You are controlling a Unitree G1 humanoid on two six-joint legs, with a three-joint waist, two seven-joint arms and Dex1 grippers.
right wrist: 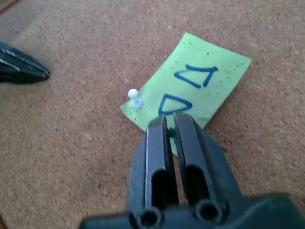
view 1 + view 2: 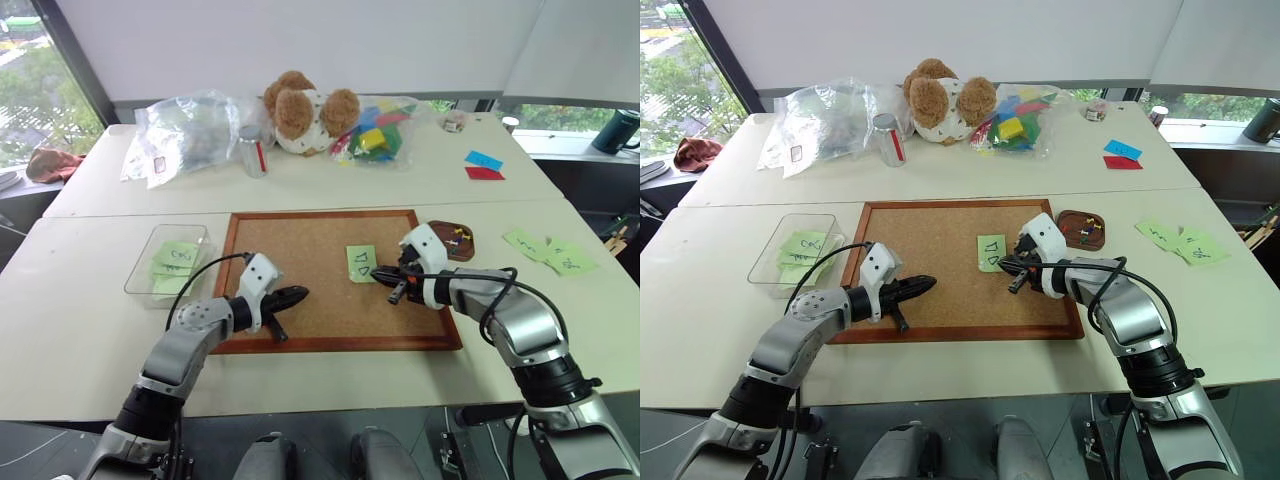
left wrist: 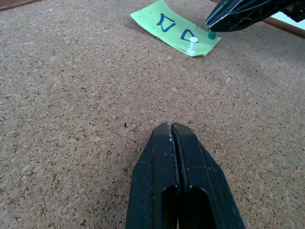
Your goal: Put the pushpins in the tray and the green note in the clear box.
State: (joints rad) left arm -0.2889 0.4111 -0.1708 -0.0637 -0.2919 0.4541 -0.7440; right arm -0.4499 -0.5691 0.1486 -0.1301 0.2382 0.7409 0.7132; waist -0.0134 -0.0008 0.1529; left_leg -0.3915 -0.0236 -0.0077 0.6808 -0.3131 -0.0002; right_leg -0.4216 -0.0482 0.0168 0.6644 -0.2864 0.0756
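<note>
R gripper (image 1: pixel 169 128) is down on the near-right corner of the small light green square paper note w/ two dark triangle outlines (image 2: pixel 361 263), black fingers pinched onto a green pushpin (image 3: pixel 211 35) stuck in that corner. A white pushpin (image 1: pixel 135 97) stands upright in the note's near-left corner, untouched. The note lies flat on the big wood-framed cork board (image 2: pixel 300 250), right of centre.

L gripper (image 2: pixel 296 296) is over bare cork at the board's near-left, fingers pressed fully together, nothing held, well apart from the note.

Small dark reddish-brown tray (image 2: pixel 1074 231) sits on the white table (image 2: pixel 100 330) just off the board's far-right corner, w/ a few coloured pushpins (image 2: pixel 1092 226) in it. Shallow clear plastic box w/ rounded corners (image 2: pixel 150 255) is just left of the board, w/ pale green scribbled notes (image 2: pixel 176 262) inside.
</note>
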